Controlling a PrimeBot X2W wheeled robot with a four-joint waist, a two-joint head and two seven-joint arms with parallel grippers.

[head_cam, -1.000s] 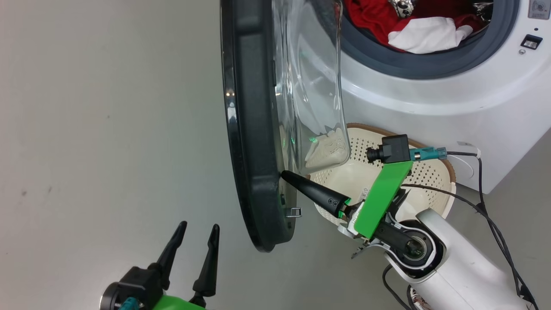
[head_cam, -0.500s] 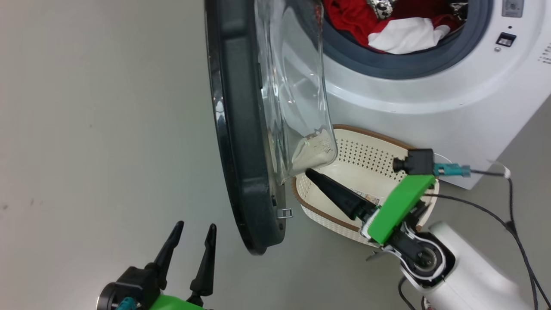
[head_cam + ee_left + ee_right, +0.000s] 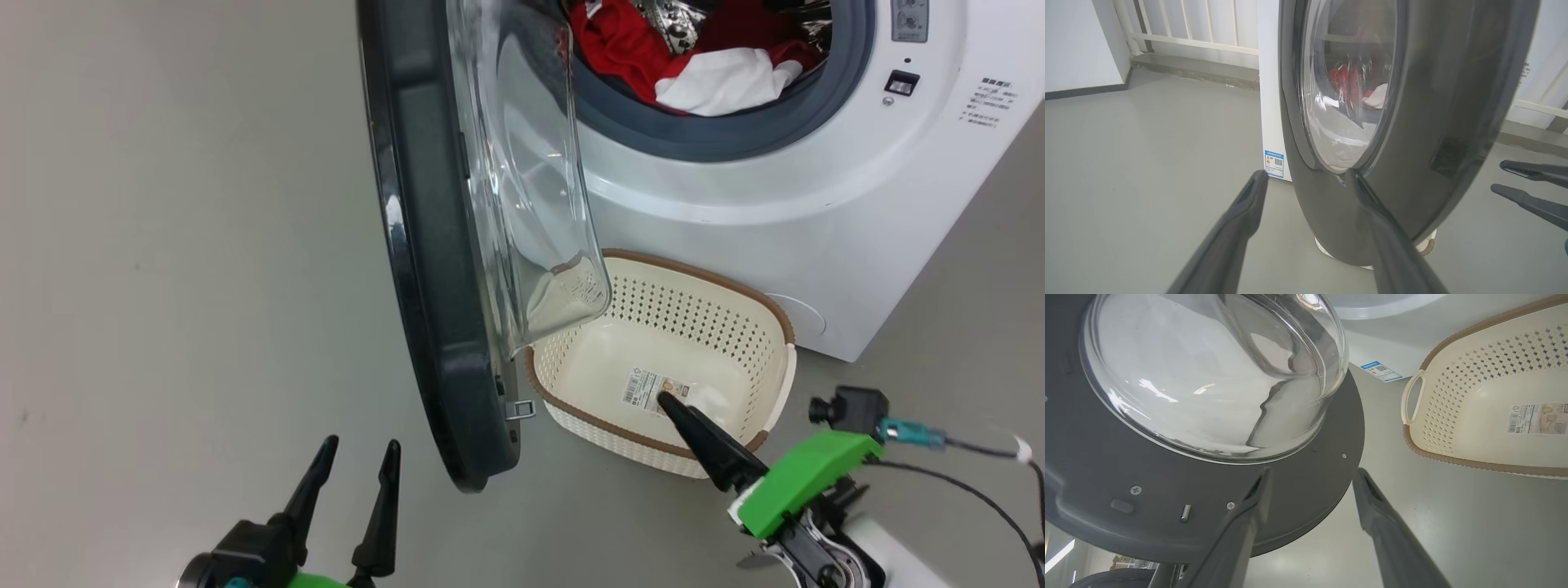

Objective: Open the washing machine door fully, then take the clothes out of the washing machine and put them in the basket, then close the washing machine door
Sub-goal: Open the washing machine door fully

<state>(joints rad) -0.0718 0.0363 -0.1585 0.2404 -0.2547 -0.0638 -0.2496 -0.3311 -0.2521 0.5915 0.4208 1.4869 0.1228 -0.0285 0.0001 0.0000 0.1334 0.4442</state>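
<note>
Off the door (image 3: 424,245) now with the right gripper (image 3: 1310,475): tip no longer at the lower inner edge, pulled back right of the door above the basket's (image 3: 694,310) near rim, pinched a second ago, now spread wide and holding nothing. Same as before for the left gripper (image 3: 361,445): wide, empty, low and just left of the door. Door swung out edge-on, glass bulging toward the washer (image 3: 735,196); basket on the floor (image 3: 163,245) just right of the door; clothes (image 3: 620,41), red and white, inside the washer behind the door. Plain grey floor all round, white railing (image 3: 1208,24) beyond the door. Basket's far corner blurred behind the door glass; from the head, right fingers overlapping into one; clothes cut off at the top edge.
</note>
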